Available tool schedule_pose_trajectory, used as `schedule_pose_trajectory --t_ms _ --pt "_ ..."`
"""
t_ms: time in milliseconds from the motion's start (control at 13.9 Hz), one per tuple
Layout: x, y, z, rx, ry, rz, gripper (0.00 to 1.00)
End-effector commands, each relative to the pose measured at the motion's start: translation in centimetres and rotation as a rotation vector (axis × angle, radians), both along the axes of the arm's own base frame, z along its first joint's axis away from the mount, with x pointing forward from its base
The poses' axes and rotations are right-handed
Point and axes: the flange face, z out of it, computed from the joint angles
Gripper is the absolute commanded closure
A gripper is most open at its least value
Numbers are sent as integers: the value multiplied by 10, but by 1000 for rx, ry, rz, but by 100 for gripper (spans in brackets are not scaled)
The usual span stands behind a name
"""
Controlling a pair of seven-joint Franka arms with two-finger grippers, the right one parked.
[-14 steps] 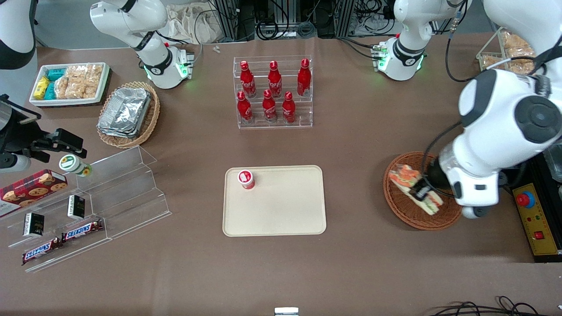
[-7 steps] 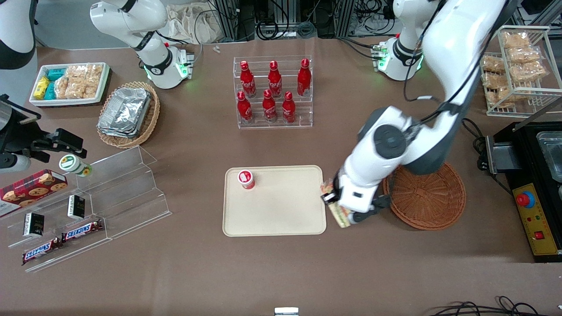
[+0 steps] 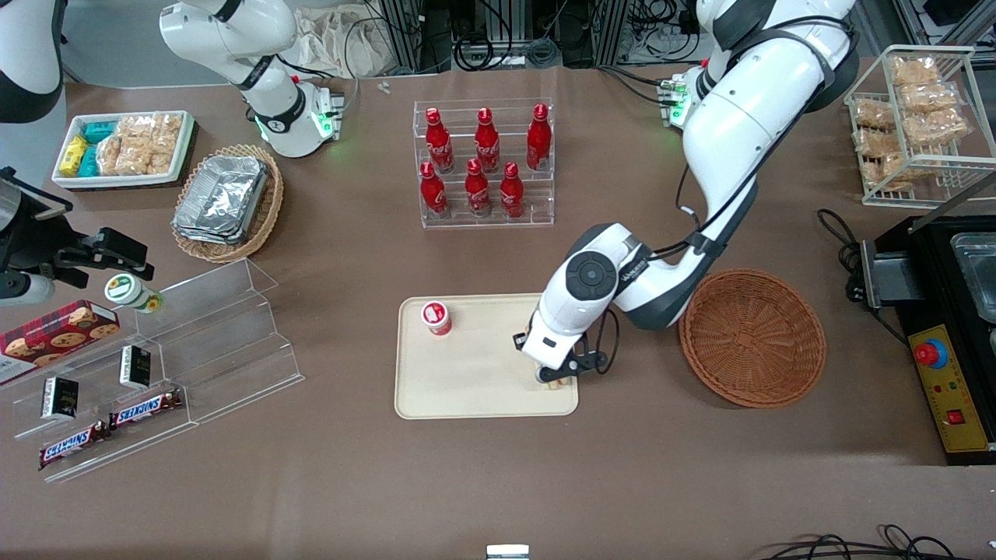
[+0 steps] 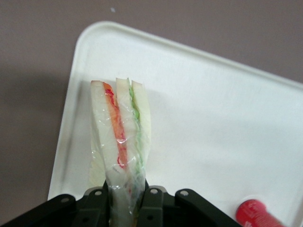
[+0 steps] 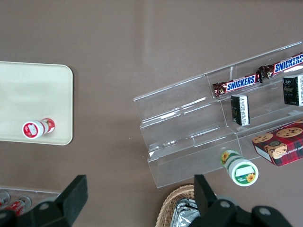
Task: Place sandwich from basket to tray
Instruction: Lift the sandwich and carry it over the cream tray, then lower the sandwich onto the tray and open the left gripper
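Carried out of the basket (image 3: 752, 337), the sandwich (image 4: 121, 142) now hangs over the tray (image 3: 482, 389), pinched in the closed end effector (image 3: 555, 379), seemingly not yet touching it.

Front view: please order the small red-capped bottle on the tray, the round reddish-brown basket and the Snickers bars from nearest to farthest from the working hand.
The hand, gripping the sandwich, hangs over the tray.
1. Red-capped bottle, on the tray.
2. Basket, toward the working arm's end.
3. Snickers bars, on the clear stand toward the parked arm's end.
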Motion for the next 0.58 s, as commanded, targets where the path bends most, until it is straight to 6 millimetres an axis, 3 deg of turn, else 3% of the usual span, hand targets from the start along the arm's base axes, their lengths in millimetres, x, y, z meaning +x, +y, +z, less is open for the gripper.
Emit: schedule_pose_trajectory --t_ms 0,360,432,505 --pt "-10 3 -12 28 5 -85 100" --pt "-18 8 -20 66 51 -155 99" --pt "-18 8 -21 67 54 -155 94" --pt "-18 8 -21 67 54 -154 78"
